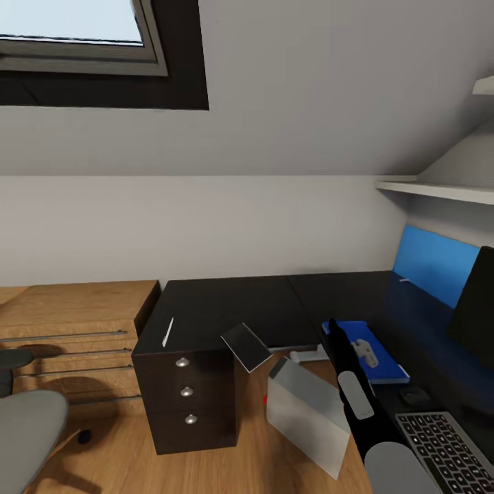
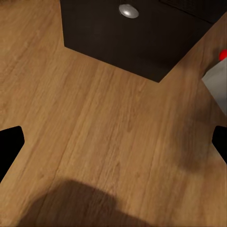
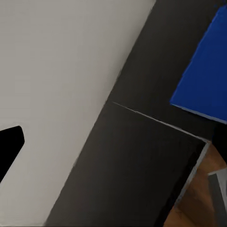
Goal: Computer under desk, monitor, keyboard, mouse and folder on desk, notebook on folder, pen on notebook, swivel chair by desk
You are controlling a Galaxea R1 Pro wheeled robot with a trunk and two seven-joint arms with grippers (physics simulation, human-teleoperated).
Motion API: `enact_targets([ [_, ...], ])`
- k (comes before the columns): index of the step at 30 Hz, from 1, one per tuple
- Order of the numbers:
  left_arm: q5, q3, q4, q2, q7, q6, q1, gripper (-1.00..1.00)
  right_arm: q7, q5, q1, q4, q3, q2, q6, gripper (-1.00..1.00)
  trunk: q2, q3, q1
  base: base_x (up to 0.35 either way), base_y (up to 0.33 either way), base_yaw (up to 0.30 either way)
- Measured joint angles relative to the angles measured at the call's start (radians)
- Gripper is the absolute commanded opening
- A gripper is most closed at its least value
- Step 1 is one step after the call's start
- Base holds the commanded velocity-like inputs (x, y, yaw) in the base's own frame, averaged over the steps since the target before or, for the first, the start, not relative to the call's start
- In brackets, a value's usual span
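Observation:
The black L-shaped desk (image 1: 226, 309) carries the white pen (image 1: 167, 332) above its drawer unit (image 1: 185, 398). The grey notebook (image 1: 245, 346) juts tilted over the desk's front edge. On the right wing lie the blue folder (image 1: 374, 357), the black mouse (image 1: 415, 396) and the keyboard (image 1: 446, 449), in front of the monitor (image 1: 477, 309). The grey computer (image 1: 309, 415) leans on the floor in the nook. My right gripper (image 1: 334, 328) is open above the desk beside the folder (image 3: 203, 80). My left gripper (image 2: 113, 146) hangs open over the floor near the drawer unit (image 2: 132, 38). The swivel chair (image 1: 27, 425) is at the far left.
A wooden chest of drawers (image 1: 68, 336) stands against the wall left of the desk. A blue wall panel (image 1: 436, 264) and a white shelf (image 1: 439, 191) are above the right wing. Wooden floor (image 2: 94, 127) lies between chair, drawer unit and computer (image 2: 216, 80).

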Motion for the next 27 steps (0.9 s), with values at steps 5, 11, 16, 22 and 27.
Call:
enact_targets([
  [5,0.000,0.000,0.000,0.000,0.000,0.000,0.000,1.00,-0.004,0.124,0.000,-0.001,0.048,-0.002,-0.001,1.00,0.035,0.016,-0.019,0.000,0.000,0.000],
  [11,0.000,0.000,0.000,0.000,0.000,0.000,0.000,1.00,-0.006,0.226,0.000,-0.001,0.064,0.001,0.008,1.00,0.077,0.034,-0.042,0.000,0.000,0.000],
  [16,0.000,0.000,0.000,0.000,0.000,0.000,0.000,1.00,-0.006,0.267,0.001,0.000,0.086,0.003,0.049,1.00,0.112,0.050,-0.061,0.000,0.000,0.000],
  [22,0.000,0.000,0.000,0.000,0.000,0.000,0.000,1.00,0.002,0.264,0.001,-0.001,0.097,0.001,0.131,1.00,0.154,0.069,-0.084,0.000,0.000,0.000],
  [27,0.000,0.000,0.000,0.000,0.000,0.000,0.000,1.00,0.026,0.208,0.002,-0.011,0.101,0.000,0.211,1.00,0.189,0.085,-0.104,0.000,0.000,0.000],
])
